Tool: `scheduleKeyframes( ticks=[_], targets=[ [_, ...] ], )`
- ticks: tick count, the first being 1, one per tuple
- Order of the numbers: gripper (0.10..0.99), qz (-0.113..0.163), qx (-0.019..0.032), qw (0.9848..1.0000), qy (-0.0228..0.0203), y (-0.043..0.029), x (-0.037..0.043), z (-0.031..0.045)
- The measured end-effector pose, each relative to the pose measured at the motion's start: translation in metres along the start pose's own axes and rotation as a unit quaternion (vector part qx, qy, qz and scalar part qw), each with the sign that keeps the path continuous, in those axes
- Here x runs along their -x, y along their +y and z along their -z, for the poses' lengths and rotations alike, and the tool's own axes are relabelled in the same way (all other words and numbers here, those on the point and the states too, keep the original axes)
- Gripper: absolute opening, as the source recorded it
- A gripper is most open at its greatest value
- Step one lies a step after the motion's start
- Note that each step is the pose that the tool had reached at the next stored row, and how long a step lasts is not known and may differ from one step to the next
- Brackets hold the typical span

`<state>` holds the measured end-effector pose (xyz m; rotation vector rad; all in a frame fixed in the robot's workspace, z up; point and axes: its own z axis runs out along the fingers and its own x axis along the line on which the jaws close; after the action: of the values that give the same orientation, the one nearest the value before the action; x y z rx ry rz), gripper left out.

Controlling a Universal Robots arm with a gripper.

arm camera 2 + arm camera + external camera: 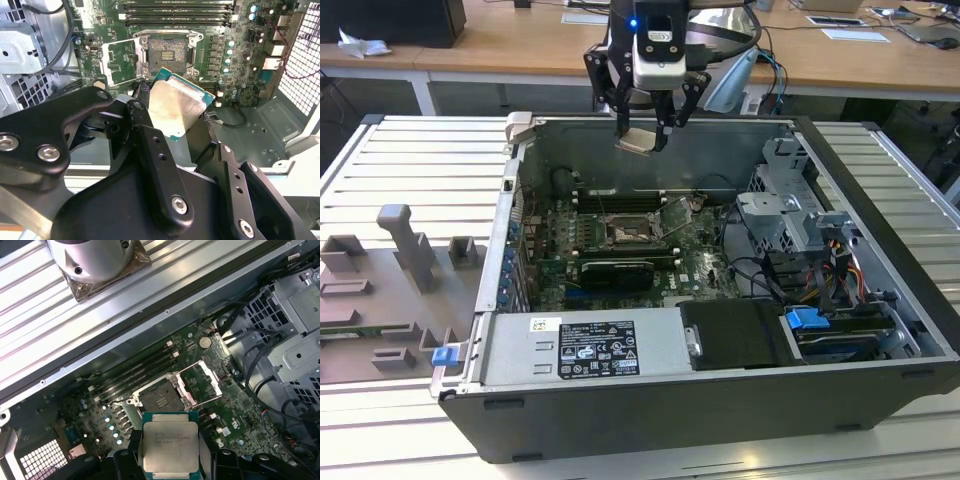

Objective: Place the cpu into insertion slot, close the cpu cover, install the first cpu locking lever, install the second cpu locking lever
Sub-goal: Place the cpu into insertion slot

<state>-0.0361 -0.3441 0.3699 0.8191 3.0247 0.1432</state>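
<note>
Silver-grey cpu [638, 140] is clamped by its edges in the claw [642, 134], which is closed onto it. The chip's lid face is seen in both wrist views. It is held well above the green board [705, 265]. In the exterior view the insertion slot [625, 233] is found at 6 o'clock from the claw, well apart and empty. The cpu cover [672, 217] is swung open at the slot's 2 o'clock. The arm's wrist is pointed straight down.

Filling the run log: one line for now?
gripper holds cpu | cpu aloft, unseated | insertion slot empty | cpu cover open
</note>
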Motion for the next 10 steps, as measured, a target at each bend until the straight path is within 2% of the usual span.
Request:
scheduleKeyframes(
  ticks=[10],
  targets=[
    [0.537,-0.024,0.0005,0.9997,-0.0022,0.0,0.0,-0.0002]
  ],
)
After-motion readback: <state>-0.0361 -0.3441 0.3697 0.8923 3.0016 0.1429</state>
